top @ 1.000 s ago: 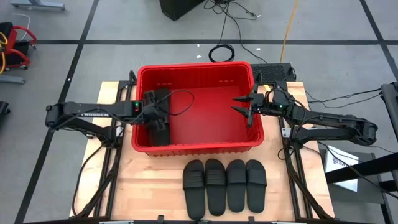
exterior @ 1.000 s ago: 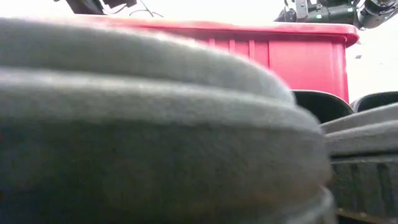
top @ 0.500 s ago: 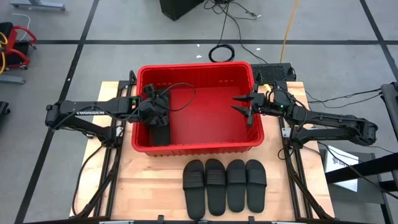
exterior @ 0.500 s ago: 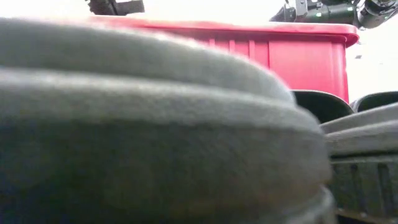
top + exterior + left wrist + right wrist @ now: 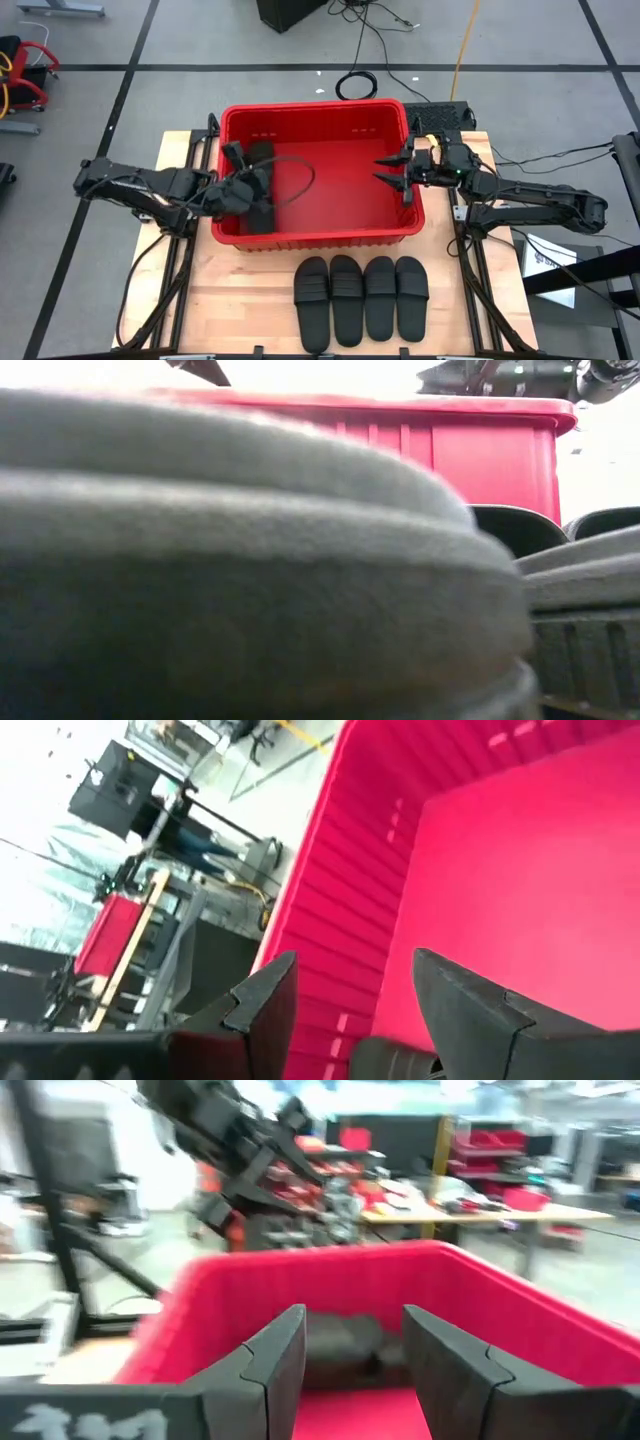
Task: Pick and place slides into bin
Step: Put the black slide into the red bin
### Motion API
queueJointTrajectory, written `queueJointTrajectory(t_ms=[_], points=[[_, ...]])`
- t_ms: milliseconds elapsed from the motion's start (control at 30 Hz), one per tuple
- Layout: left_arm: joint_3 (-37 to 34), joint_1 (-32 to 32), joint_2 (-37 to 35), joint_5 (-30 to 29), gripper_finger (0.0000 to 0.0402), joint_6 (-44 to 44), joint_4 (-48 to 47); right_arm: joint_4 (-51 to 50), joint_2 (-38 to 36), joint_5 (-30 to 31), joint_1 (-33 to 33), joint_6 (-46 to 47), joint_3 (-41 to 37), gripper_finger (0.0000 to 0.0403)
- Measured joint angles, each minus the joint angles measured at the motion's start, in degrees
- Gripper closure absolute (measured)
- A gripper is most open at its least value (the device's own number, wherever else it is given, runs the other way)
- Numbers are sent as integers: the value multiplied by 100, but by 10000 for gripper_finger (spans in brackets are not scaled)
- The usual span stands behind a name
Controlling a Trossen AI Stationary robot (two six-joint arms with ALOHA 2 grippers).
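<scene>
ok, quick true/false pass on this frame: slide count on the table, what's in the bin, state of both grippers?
1. Four black rubbery slip-on slides lie in a row on the wooden table in front of the large red plastic bin. True.
2. The bin holds nothing. False: black slides lie against its wall on the left arm's side.
3. The left gripper carries a slide. False: its fingers are open and empty, above the bin's interior.
4. The right gripper hangs open over the bin's opposite side. True.
5. The table slides are stacked in a pile. False: they lie side by side.
</scene>
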Motion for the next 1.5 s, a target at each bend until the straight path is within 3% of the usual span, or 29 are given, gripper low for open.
queueJointTrajectory(t_ms=[400,767,1067,1233,1500], points=[[4,-1391,284,-711,195,-438,490,625,-114,-180,965,200,0,248],[9,-2365,1180,-1174,195,-435,1347,1140,-114,-77,2060,271,0,248],[67,-2976,1777,-1222,195,-1017,1471,1121,-114,1239,3056,-251,0,248],[729,-3202,2222,-1167,195,-1152,1420,1068,-112,1734,3523,-353,0,248],[1824,-3447,3349,-1095,195,-1348,579,1071,-110,2397,4214,-555,0,248]])
